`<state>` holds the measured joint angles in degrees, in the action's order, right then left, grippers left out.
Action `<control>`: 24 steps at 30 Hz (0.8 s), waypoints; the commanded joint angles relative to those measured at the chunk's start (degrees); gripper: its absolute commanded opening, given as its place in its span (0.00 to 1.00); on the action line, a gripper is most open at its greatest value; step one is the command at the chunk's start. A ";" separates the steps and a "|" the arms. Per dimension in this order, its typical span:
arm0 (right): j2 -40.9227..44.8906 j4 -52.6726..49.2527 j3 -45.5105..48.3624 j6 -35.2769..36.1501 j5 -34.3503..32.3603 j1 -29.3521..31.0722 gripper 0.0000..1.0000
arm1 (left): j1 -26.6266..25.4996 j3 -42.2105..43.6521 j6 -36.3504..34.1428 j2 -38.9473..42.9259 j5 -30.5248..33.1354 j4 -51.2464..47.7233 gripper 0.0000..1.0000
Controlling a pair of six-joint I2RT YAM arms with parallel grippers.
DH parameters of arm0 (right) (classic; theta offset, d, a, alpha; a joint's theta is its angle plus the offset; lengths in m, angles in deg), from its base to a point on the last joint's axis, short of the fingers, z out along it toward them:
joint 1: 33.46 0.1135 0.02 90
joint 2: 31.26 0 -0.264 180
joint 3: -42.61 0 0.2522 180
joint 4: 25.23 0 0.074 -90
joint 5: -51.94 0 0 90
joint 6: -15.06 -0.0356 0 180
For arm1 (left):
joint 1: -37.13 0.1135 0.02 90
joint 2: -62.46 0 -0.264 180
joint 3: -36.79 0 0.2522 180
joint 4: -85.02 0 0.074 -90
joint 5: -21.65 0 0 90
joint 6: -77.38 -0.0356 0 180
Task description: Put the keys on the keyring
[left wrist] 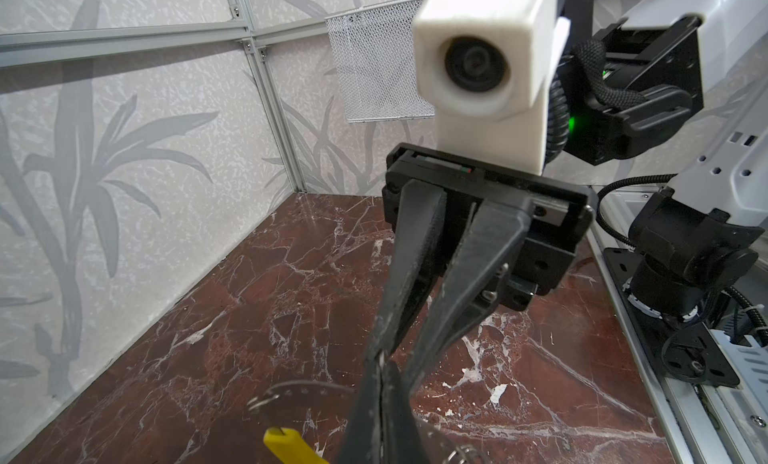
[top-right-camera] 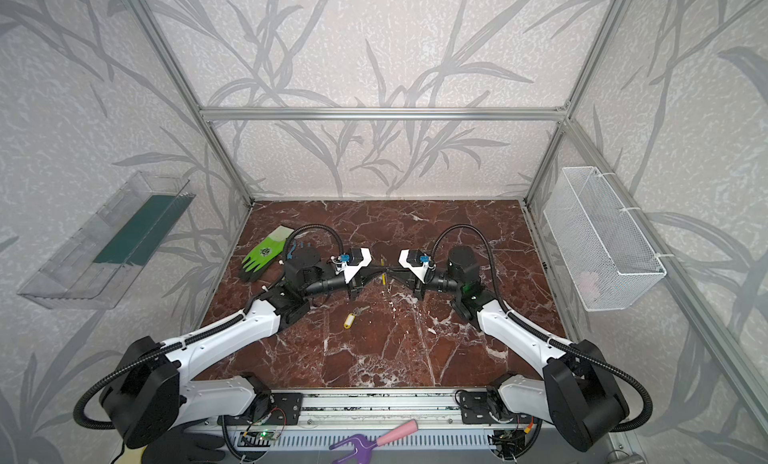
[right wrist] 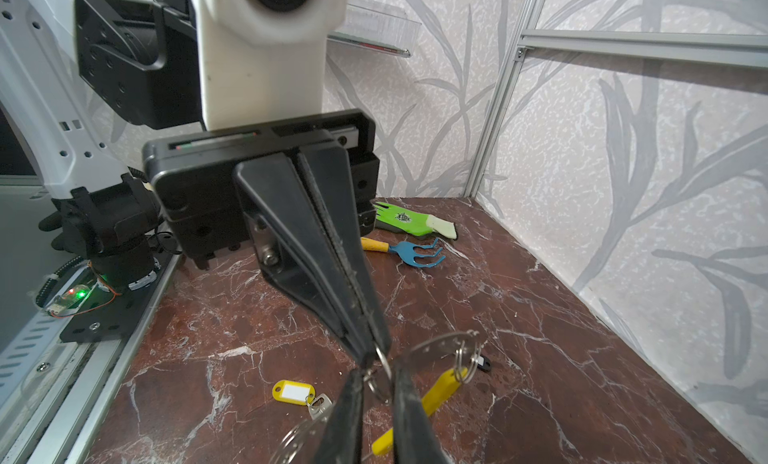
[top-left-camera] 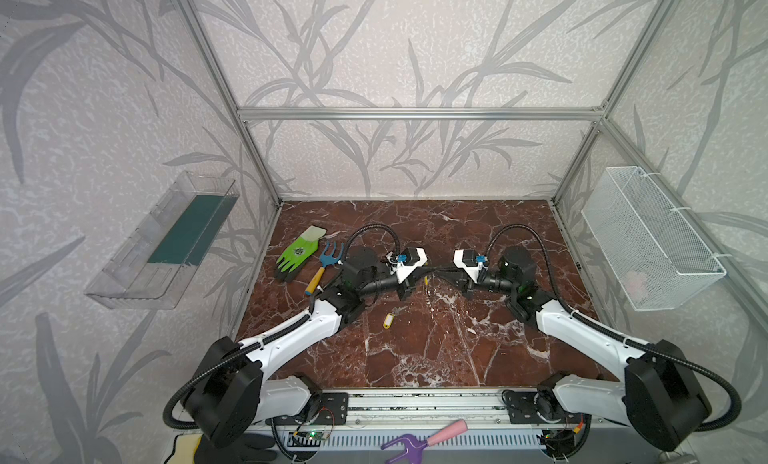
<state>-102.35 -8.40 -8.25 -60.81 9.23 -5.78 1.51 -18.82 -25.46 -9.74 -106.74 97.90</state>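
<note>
Clamps keyring (right wrist: 438,393) in left gripper (right wrist: 365,356), pressed together, raised above surface (right wrist: 540,358); flanks it with right gripper (right wrist: 377,372), slightly parted, grip not discernible; carries fob key (right wrist: 482,363) on keyring; leaves tagged key (right wrist: 296,392) lying flat on surface nearby.

Tabletop (top-left-camera: 436,350) front open — only tagged key (top-left-camera: 389,320) there; glove (top-left-camera: 298,254), rake (top-left-camera: 322,266) far-left.

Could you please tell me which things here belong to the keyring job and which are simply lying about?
For the job:
keyring
key with yellow tag
key with black fob

Lying about:
green glove
blue hand rake
purple hand rake
wire basket
clear tray
</note>
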 commanded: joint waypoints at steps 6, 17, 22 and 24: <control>-0.76 0.65 -1.60 -1.37 2.34 -0.32 0.05 | 0.15 -0.67 -0.30 0.27 -0.81 1.57 0.00; 1.10 -16.65 -7.44 3.55 -1.07 0.04 0.00 | 0.12 -2.91 -3.89 0.86 3.77 -6.26 0.15; 2.40 -28.01 -10.88 7.39 -5.87 0.73 0.00 | 0.10 -4.11 -8.82 4.02 8.03 -12.61 0.31; 2.71 -31.70 -12.53 8.29 -7.84 1.54 0.00 | 0.18 -4.33 -11.10 5.58 8.45 -16.64 0.30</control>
<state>-101.52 -31.73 -17.63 -55.47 4.73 -5.06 1.54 -20.94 -32.10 -7.16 -100.62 87.47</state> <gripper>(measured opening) 0.045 0.305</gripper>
